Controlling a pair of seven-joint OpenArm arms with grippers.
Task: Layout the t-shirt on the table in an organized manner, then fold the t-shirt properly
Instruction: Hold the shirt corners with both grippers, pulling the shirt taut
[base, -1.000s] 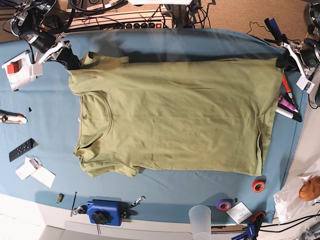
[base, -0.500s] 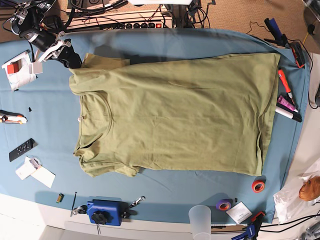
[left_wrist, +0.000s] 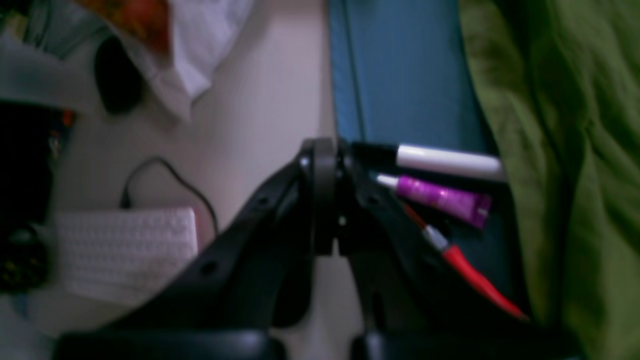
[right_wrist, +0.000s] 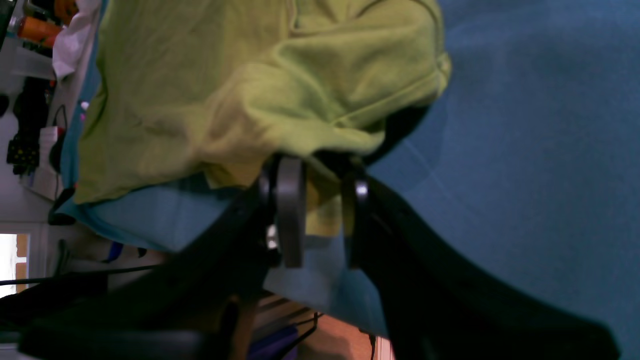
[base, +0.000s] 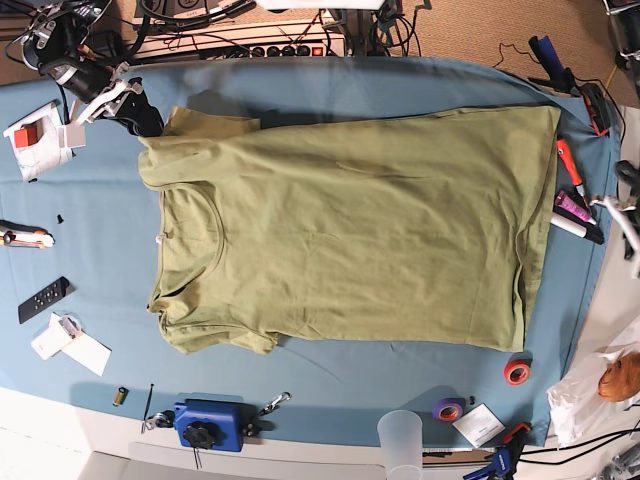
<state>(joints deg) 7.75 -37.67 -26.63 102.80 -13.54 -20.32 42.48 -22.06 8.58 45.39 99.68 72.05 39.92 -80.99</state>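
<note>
One t-shirt (base: 350, 230), olive green, spread flat across the middle of the table (base: 330, 85), collar toward the base view's left, hem toward its right. Beside the hem, three markers: a white marker (left_wrist: 450, 162), a purple marker (left_wrist: 440, 197) and a red marker (left_wrist: 475, 280), side by side on the blue cloth just off the shirt's edge. Below the shirt near the front edge, two tape rolls: a red tape roll (base: 517, 372) and a purple tape roll (base: 449, 408), plus one clear plastic cup (base: 400, 437).

Right gripper (right_wrist: 322, 210) raised at the shirt's far sleeve corner, arm reaching in from the base view's upper left, jaws parted with a fold of green cloth lying between them, not pinched. Left gripper (left_wrist: 327, 195) off the shirt, hanging past the table's edge just beside the markers, jaws pressed together on nothing.

Compared with a second ago: left arm gone from the hem's far corner and pulled back beyond the table edge; right jaws loosened from their pinch on the sleeve; shirt lying much as before.
</note>
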